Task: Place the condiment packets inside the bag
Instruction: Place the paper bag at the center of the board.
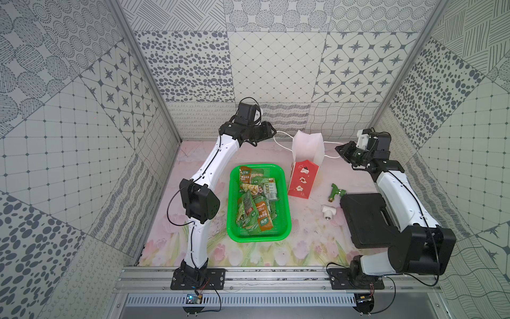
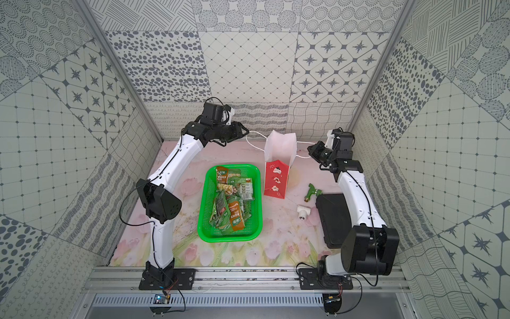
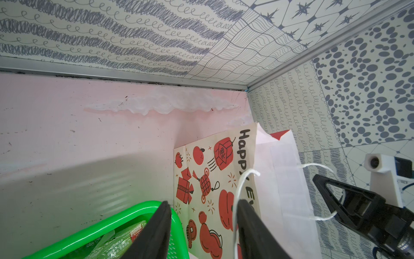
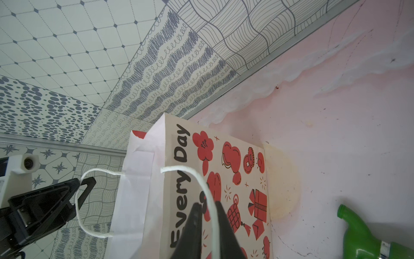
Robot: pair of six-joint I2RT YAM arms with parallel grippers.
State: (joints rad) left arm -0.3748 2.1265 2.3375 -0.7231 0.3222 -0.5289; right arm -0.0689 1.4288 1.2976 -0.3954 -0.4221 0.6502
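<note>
Toward the back of the table, the bag (image 1: 303, 179) stands upright with its mouth spread, flanked by the left gripper (image 3: 202, 205) and the right gripper (image 4: 207, 205). The left jaws stand clearly apart, one cord handle (image 3: 240, 181) lying against a finger. The right jaws are barely parted, the other cord (image 4: 201, 179) running loose through the gap. The condiment packets (image 1: 255, 204) lie heaped in the green basket (image 1: 258, 239). Each arm should probably back straight off, so that no cord snags and tips the bag, before one top packet is picked.
</note>
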